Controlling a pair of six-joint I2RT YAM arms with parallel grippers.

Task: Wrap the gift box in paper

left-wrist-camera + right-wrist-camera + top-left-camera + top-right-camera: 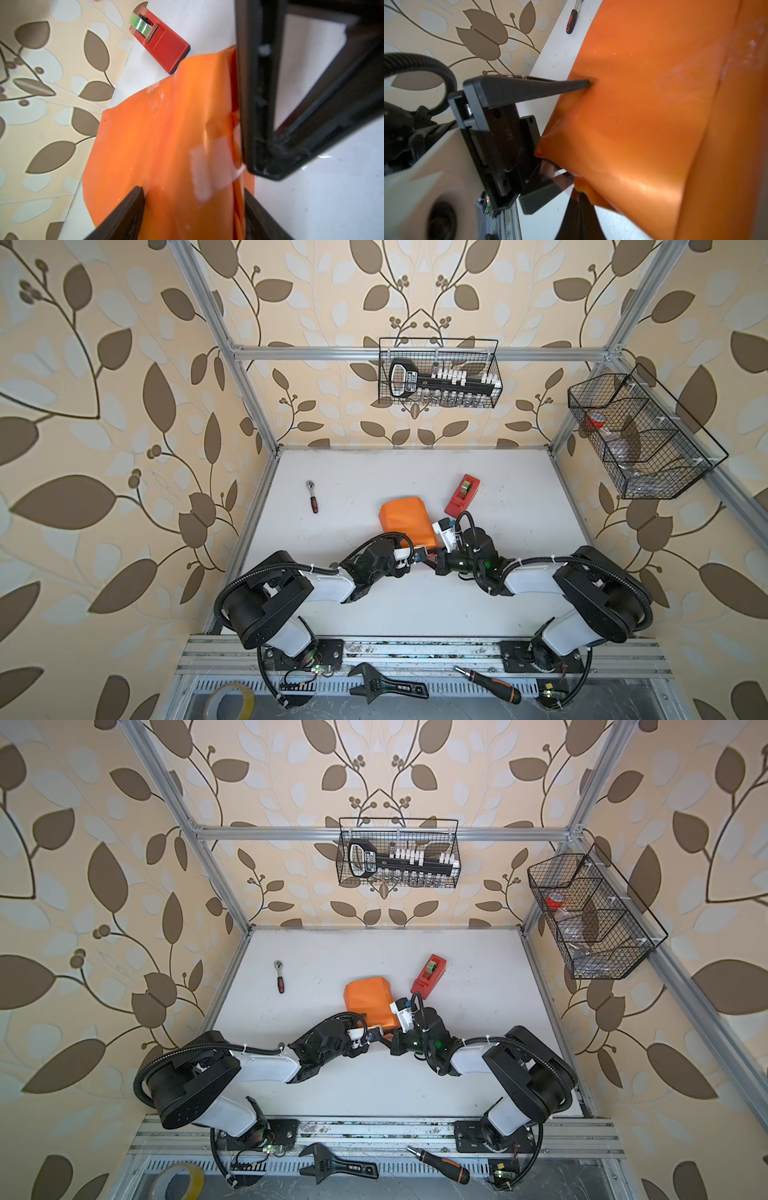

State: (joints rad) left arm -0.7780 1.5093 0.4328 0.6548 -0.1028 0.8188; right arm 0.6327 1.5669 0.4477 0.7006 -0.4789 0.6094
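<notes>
**Operator:** Where does the parcel sit?

**Spotter:** In the middle of your worktop [374, 610]. The paper [405, 522] is folded into a bundle with its glossy orange face outward. You cannot see the gift box, because the paper hides it. The red tape dispenser [462, 495] lies just beside the bundle's far right corner. The ratchet wrench [312, 497] is well apart on the left.

**Operator:** And my end effectors?

**Spotter:** Your left end effector [193, 191] is grasping the paper bundle at its near end. One finger [542, 89] dents the orange side, and the other presses the opposite side. Your right end effector [264, 169] is clenched. Its tip is at the bundle's near right corner, touching the end of a clear tape strip [209, 166] stuck across the paper. I cannot tell whether it pinches that strip.
</notes>
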